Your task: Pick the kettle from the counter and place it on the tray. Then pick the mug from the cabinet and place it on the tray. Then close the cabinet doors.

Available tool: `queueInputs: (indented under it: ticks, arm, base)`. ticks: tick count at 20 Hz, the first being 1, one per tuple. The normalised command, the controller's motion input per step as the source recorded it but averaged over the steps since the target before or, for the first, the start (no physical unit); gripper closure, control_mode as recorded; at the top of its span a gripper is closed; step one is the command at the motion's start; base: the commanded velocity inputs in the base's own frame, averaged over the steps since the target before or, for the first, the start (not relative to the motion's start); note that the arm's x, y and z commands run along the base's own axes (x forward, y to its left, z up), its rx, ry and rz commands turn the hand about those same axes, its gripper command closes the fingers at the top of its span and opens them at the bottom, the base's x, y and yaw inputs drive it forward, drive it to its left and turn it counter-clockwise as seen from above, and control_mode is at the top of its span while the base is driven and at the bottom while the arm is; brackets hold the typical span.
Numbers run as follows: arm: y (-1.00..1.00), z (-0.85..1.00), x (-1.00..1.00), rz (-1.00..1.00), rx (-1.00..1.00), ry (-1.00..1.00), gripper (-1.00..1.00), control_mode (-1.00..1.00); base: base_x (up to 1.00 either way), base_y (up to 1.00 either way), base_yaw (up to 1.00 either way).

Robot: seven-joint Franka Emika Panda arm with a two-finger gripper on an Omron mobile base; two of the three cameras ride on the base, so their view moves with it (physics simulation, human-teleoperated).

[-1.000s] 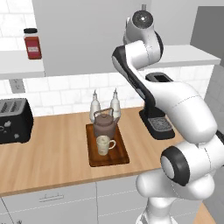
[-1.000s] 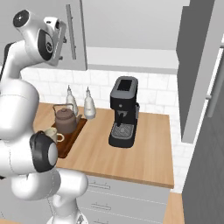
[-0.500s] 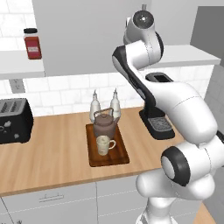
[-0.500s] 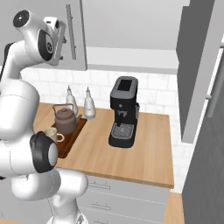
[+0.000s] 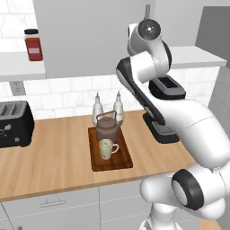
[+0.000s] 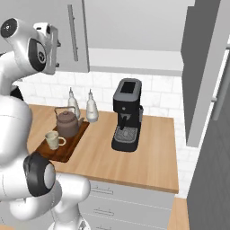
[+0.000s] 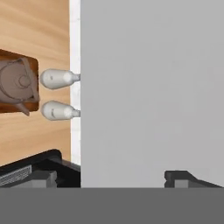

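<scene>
Kettle [image 5: 107,128] and mug [image 5: 106,148] sit on the tray [image 5: 110,164], centre frame; cabinet doors [image 6: 72,33] remain.
Claw [image 7: 111,179] fingers stand apart, empty, against the flat grey panel. Judged best: press squarely and evenly until it seats flush. Whether both doors are fully shut is hard to tell.

Setting I see: rendered domestic kitchen. Evidence: light-wood surface [image 5: 58,157] over pale grey drawer fronts [image 5: 54,206]; white tile backsplash [image 5: 67,96]; grey wall cabinet [image 5: 90,36]; black toaster [image 5: 14,123] at left; black coffee machine [image 6: 126,115] at right; kettle [image 5: 107,128] and mug [image 5: 107,148] on tray [image 5: 123,161]; two white bottles [image 6: 92,108] behind.
</scene>
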Motion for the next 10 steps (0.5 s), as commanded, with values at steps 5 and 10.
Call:
queueInputs:
  ticks: [5, 10]
  arm:
    - [0.0, 0.05, -0.86, 0.04, -0.03, 0.0, -1.0, -1.0]
    - [0.0, 0.01, -0.86, 0.03, -0.04, 0.04, -1.0, -1.0]
  base:
    - [0.0, 0.0, 0.0]
    - [0.0, 0.0, 0.0]
